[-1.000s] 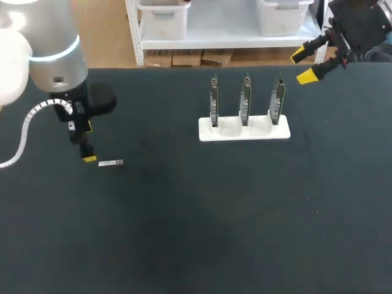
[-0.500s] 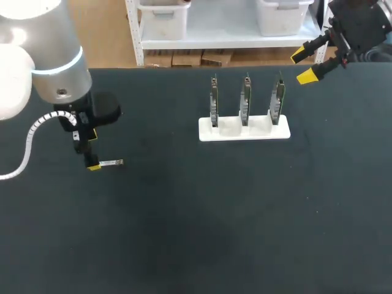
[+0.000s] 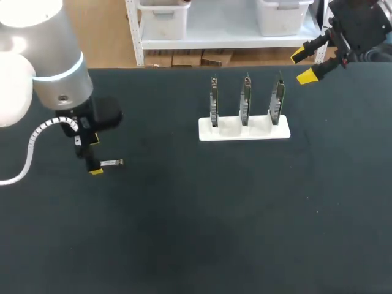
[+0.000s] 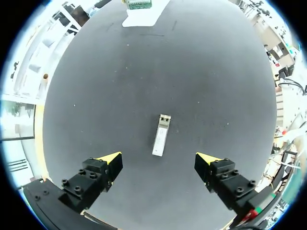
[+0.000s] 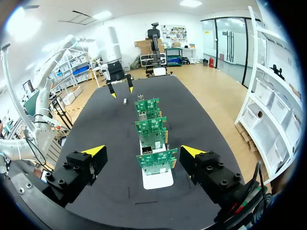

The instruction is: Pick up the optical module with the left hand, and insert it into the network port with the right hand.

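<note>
Alignment looks decent: the one optical module (image 4: pixel 160 135) lies flat on the table (image 3: pixel 214 214), just ahead of my left gripper (image 4: pixel 158 158). It's centred between the two spread fingers, long axis pointing away from the wrist. Left arm's far nearer. Meanwhile my right gripper (image 3: pixel 304 65) hangs open and empty near the single white holder (image 3: pixel 245 130) carrying three upright cards (image 3: pixel 245 98).

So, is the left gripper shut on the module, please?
No, the module lies on the table between the left gripper's open fingers, touching neither.
</note>
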Motion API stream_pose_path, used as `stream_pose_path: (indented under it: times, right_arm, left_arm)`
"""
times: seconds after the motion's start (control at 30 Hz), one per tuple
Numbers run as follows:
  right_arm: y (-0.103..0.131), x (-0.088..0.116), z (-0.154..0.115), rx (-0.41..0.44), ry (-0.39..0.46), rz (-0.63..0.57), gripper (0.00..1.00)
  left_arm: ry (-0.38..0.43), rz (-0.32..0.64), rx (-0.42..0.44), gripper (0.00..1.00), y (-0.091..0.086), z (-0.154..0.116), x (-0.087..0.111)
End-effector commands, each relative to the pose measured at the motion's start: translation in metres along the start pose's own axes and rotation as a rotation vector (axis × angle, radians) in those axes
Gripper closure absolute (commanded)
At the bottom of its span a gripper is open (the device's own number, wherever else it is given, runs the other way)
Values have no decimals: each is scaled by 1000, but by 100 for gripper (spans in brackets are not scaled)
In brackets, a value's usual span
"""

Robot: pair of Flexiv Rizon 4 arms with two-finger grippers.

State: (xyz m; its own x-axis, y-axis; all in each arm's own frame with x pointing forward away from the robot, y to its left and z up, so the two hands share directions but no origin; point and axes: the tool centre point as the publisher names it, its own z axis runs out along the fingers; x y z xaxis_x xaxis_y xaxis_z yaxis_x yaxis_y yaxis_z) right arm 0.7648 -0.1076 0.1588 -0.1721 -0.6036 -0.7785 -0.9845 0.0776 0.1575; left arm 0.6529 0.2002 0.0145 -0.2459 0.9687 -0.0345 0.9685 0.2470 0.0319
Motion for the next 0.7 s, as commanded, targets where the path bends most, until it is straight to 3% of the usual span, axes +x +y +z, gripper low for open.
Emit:
stream_pose_path:
  times: [0.03,0.7]
  right_arm:
    - [1,0,0,4,-1,-1,0]
    - [1,0,0,4,-1,-1,0]
  left_arm:
    - [-14,1,-9,0,-4,2,1]
    - [17,9,10,0,-1,18,-5]
